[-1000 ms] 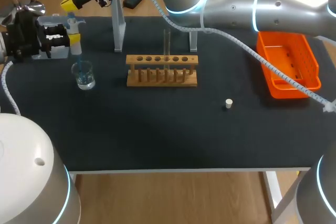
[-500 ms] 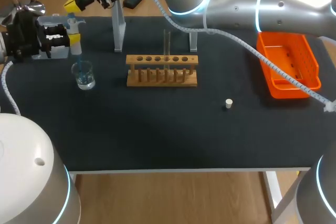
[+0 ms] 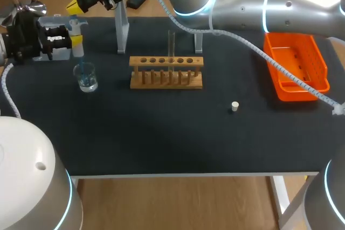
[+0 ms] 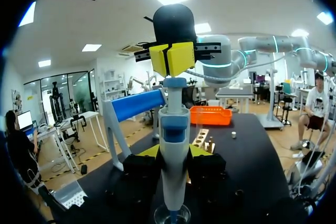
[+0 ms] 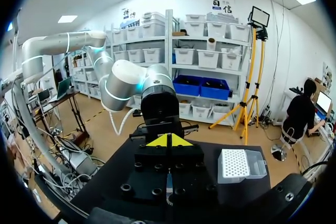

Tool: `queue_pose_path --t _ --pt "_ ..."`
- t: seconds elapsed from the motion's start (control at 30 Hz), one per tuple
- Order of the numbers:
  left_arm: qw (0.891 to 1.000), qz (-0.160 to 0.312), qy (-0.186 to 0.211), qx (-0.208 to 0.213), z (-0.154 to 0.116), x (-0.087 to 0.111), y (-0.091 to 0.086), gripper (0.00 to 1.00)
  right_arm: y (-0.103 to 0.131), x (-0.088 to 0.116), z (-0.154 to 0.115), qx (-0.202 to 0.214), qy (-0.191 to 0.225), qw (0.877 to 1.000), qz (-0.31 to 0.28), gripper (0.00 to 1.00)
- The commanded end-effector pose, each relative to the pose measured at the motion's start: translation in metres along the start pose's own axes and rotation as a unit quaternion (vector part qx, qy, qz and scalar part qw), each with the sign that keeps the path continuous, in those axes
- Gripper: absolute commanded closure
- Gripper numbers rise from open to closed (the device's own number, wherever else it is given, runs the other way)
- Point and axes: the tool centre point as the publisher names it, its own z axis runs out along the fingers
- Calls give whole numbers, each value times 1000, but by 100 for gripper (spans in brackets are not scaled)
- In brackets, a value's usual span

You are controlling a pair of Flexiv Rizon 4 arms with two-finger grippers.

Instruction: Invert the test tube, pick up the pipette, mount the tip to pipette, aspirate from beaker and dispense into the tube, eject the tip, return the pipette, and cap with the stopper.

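My left gripper (image 3: 69, 38) is shut on the white and blue pipette (image 3: 77, 32), which stands upright. The pipette's tip dips into the glass beaker (image 3: 86, 76). In the left wrist view the pipette (image 4: 173, 140) rises between my fingers over the beaker (image 4: 172, 216). My right gripper (image 3: 74, 5) is shut and empty, its yellow tips (image 4: 172, 59) directly over the pipette's plunger button; I cannot tell if they touch. The test tube (image 3: 171, 44) stands in the wooden rack (image 3: 166, 72). The white stopper (image 3: 234, 106) lies on the mat.
An orange bin (image 3: 296, 65) sits at the right of the table. A stand (image 3: 123, 25) rises behind the rack. A white tip box (image 5: 236, 163) sits beside my left gripper. My right arm (image 3: 242, 6) spans the table's back.
My right gripper has shifted slightly toward the top of the pipette. The left arm, pipette and beaker have stayed put.
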Motion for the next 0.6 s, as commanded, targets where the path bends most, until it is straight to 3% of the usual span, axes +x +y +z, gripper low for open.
queue_pose_path --t 0.03,0.6 --pt "1000 1 1 1 -1 -1 -1 100 -2 0 -1 3 3 1000 1 100" --pt "1000 1 1 1 -1 -1 -1 100 -8 2 3 6 7 1000 6 100"
